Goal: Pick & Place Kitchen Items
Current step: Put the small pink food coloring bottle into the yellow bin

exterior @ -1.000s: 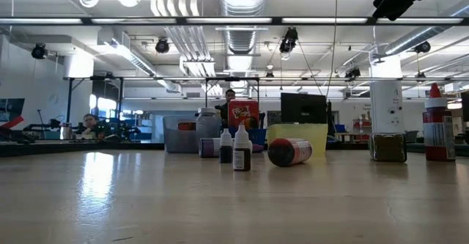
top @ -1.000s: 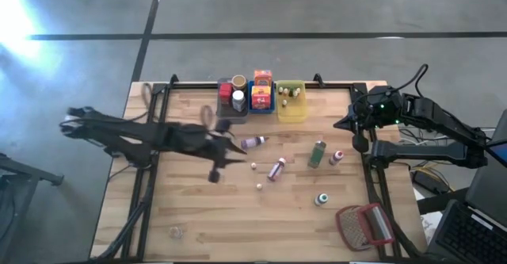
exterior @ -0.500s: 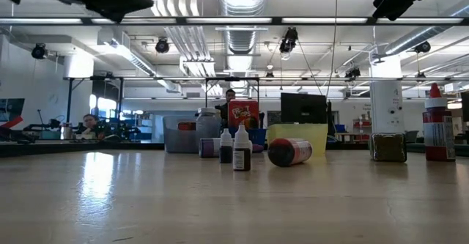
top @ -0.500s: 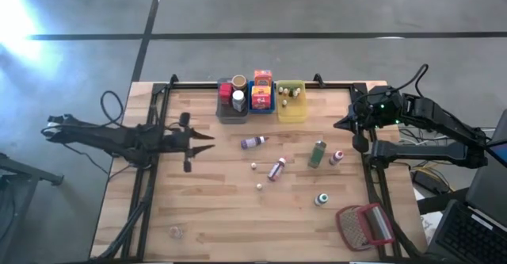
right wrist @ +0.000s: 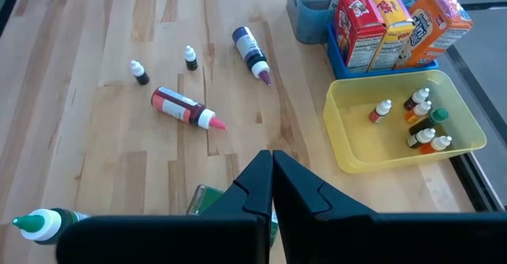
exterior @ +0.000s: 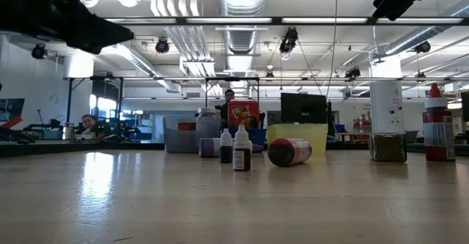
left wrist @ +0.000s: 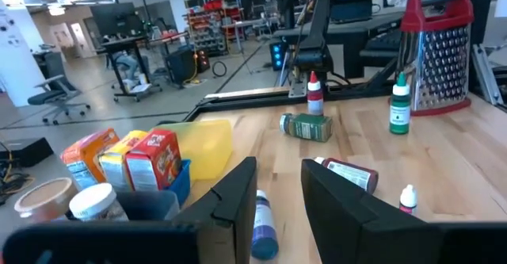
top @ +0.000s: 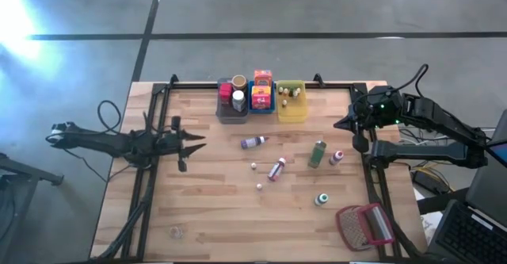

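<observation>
Loose kitchen items lie on the wooden table: a purple bottle (top: 253, 142) on its side, a red bottle (top: 276, 169) on its side, a green jar (top: 318, 153), a red-capped bottle (top: 338, 156), a green-capped bottle (top: 322, 199) and two tiny bottles (top: 253, 166). My left gripper (top: 190, 141) hovers open and empty above the table's left part, pointing at the purple bottle (left wrist: 263, 228). My right gripper (top: 344, 125) waits shut and empty by the right edge, above the green jar (right wrist: 207, 199).
Three bins stand in a row at the far edge: grey (top: 221, 109), blue (top: 262, 105) with boxes, yellow (top: 291, 112) with tiny bottles. A red-framed grater (top: 364, 224) lies at the near right corner. Bare wood shows in the near left part (top: 198, 216).
My left gripper has drawn back from beside the purple bottle toward the table's left edge, fast at first and then slowing. The items on the table have stayed where they were.
</observation>
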You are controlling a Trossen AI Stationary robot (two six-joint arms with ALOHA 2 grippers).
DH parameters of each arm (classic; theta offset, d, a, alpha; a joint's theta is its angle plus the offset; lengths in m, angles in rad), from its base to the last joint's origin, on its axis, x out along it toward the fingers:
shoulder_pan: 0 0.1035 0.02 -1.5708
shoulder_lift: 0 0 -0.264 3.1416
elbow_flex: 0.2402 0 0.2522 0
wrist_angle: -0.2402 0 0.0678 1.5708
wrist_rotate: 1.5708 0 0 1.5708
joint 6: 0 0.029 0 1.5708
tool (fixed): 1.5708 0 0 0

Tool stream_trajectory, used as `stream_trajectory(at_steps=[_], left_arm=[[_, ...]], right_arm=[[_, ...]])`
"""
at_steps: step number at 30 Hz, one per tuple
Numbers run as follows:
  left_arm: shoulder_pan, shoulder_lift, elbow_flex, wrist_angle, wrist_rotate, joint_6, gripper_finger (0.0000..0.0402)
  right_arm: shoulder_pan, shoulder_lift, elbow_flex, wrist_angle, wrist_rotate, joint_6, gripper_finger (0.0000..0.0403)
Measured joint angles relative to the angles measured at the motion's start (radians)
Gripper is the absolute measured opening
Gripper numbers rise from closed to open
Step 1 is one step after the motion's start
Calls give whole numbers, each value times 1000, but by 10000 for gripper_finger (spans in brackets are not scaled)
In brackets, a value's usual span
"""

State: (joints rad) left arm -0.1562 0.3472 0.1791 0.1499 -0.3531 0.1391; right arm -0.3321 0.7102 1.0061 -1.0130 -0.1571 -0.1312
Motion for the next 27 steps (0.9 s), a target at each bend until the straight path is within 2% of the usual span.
stream_trajectory(at_steps=[27], left_arm=[[0,-31,-170,-29,-5,-213,108]], right_arm=[[0,0,0,0,0,0,8]])
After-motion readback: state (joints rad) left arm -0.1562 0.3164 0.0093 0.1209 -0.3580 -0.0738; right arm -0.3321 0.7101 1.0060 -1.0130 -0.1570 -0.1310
